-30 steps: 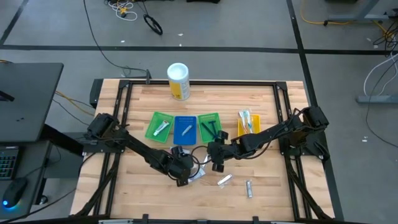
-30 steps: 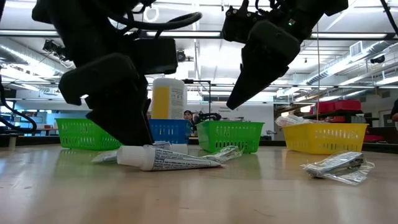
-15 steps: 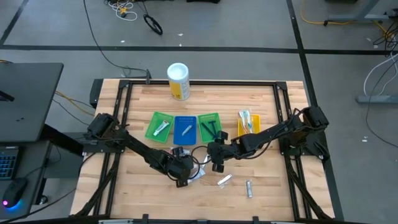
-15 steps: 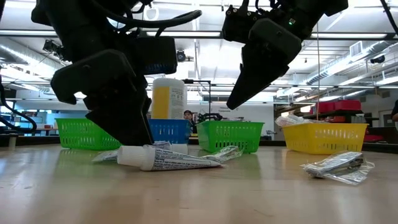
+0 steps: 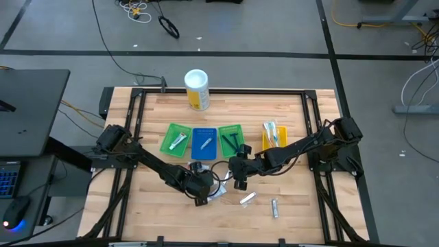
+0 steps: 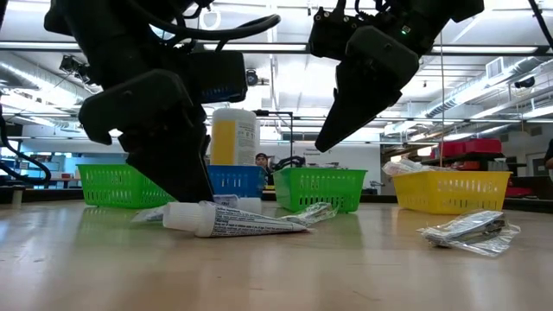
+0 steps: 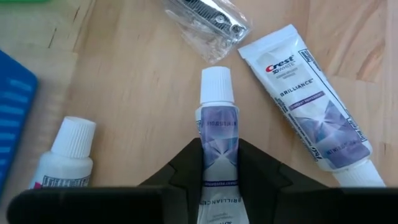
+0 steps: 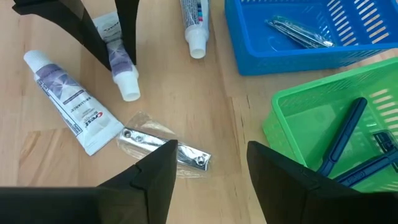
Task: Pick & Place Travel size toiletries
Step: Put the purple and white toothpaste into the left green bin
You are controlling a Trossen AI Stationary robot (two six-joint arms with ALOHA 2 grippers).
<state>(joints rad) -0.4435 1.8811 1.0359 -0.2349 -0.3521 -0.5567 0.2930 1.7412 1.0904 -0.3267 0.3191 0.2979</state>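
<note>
Left pincer (image 7: 217, 163) pinches a small white-and-purple tube (image 7: 217, 134) lying flat on the desk (image 5: 295, 206), well back from the front edge at mid-width. Best move is probably a straight lift before swinging toward the trays, since a Crest tube (image 7: 314, 115), another tube (image 7: 65, 155) and a wrapped clipper (image 7: 208, 22) lie just beside it. Right pincer (image 8: 208, 168) hovers spread, close by above the clipper; room between the 2 arms is tight, front edge open.

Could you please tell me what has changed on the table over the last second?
Very little. The left pincer, shut on a toothpaste tube, shifted only slightly in the low view; the tube lies where it did. The right pincer hangs open above a wrapped nail clipper as before. The trays and loose items stayed put.
</note>
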